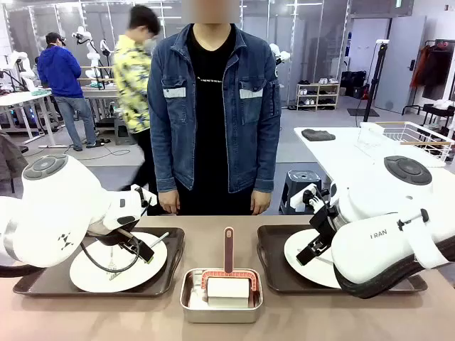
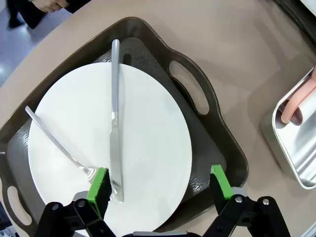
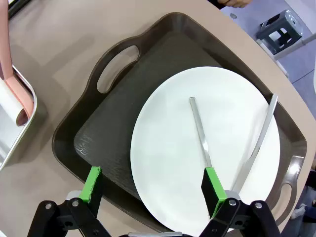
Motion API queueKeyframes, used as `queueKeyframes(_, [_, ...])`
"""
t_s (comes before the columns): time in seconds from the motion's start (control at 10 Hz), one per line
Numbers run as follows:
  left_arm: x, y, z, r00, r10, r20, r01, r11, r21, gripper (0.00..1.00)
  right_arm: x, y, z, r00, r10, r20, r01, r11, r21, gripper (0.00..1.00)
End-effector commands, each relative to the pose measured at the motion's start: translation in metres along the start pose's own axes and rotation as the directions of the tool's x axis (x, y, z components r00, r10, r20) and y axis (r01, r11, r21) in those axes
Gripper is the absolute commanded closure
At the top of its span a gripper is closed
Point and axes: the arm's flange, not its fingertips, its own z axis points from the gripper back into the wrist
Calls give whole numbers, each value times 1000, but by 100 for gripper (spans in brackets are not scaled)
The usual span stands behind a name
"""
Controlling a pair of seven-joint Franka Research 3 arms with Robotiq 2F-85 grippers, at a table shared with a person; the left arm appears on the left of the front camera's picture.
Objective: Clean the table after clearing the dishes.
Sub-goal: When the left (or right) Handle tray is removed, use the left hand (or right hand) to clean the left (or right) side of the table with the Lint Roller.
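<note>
Though unclasped — left gripper [image 2: 159, 175] over plate [image 2: 153, 118]

I see a tan table [image 1: 85, 320] bearing two dark brown handled trays, well apart. The left tray [image 2: 217, 133] holds a round white left plate [image 2: 153, 148] with a knife [image 2: 114, 123] and fork [image 2: 57, 137] lying on it. The right tray [image 3: 113, 133] holds a matching right plate [image 3: 168, 148] with two silver utensils [image 3: 200, 131] on it.

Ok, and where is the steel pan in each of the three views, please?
Front view: the steel pan is at bottom centre, between the left tray and the right tray.
Left wrist view: the pan is at the right edge, cut off by the frame.
Right wrist view: the pan is at the left edge, also cut off.
Shared landmark: the pink handle lying in the pan.
</note>
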Motion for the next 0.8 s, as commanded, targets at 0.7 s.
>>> queueKeyframes(0.7, [0,0,0,1000,0,0,0,1000,0,0,0,0,0,1000,0,0,0,1000,0,0])
